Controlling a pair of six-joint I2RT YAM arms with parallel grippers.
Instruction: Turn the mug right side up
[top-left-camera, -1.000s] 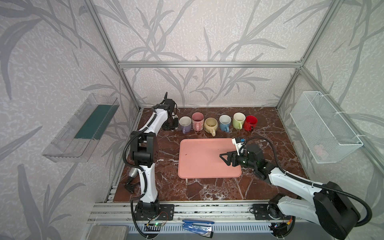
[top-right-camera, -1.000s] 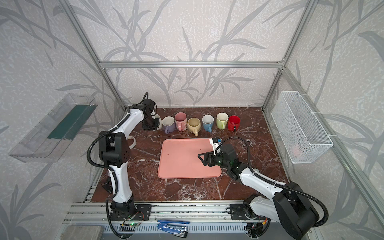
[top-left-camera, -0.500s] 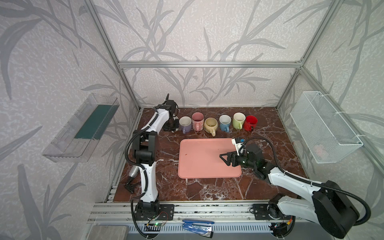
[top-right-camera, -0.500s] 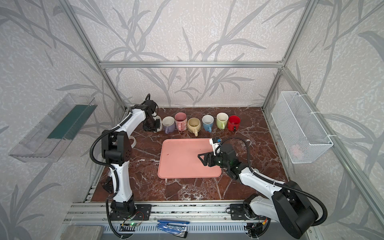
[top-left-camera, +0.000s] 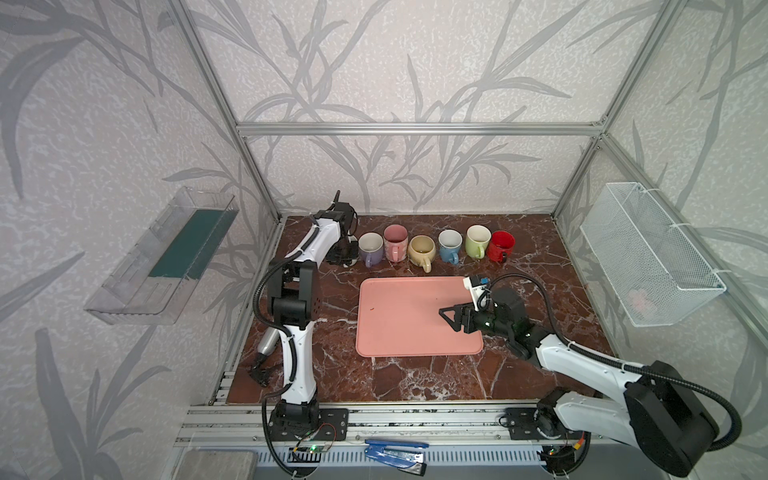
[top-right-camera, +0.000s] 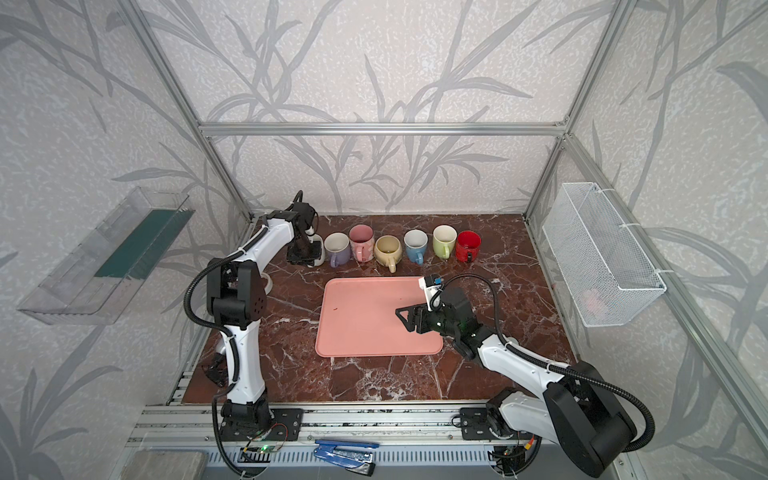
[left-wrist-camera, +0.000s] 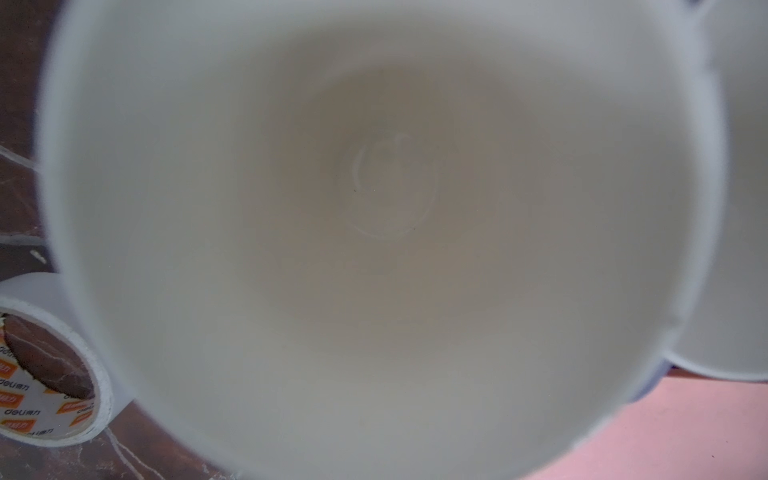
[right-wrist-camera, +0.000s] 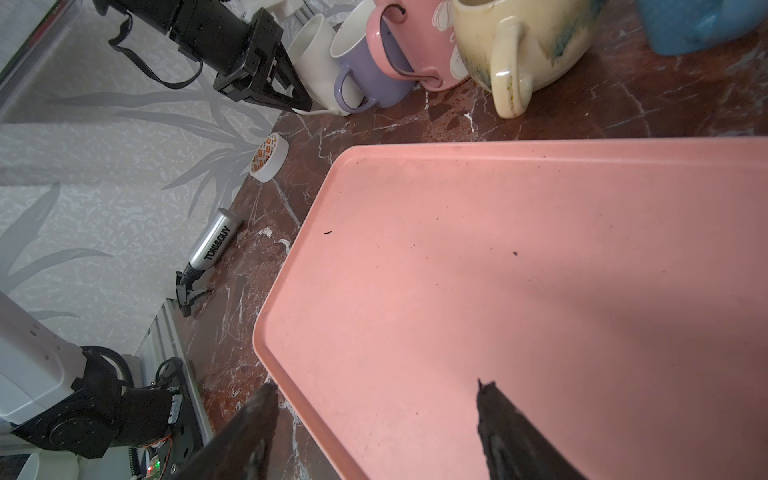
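A white mug (top-right-camera: 319, 254) stands upright at the left end of the mug row at the back of the table. In the right wrist view this white mug (right-wrist-camera: 309, 58) has its handle low at the side, and my left gripper (right-wrist-camera: 291, 93) is shut on that handle. The left wrist view looks straight down into the mug's (left-wrist-camera: 374, 208) pale inside, and my own fingers are hidden there. In both top views the left gripper (top-left-camera: 343, 253) (top-right-camera: 303, 253) covers most of the mug. My right gripper (top-left-camera: 449, 320) (right-wrist-camera: 376, 386) hangs open and holds nothing over the pink tray (top-left-camera: 399, 316).
Upright mugs line the back: purple (top-left-camera: 370, 245), pink (top-left-camera: 395, 239), cream (top-left-camera: 420, 249), blue (top-left-camera: 450, 243), green (top-left-camera: 477, 239), red (top-left-camera: 502, 243). A tape roll (right-wrist-camera: 269, 160) and a silver can (right-wrist-camera: 214, 243) lie by the left wall. A wire basket (top-left-camera: 648, 253) hangs on the right.
My left arm has shifted very slightly at the back left. The right arm has not moved.
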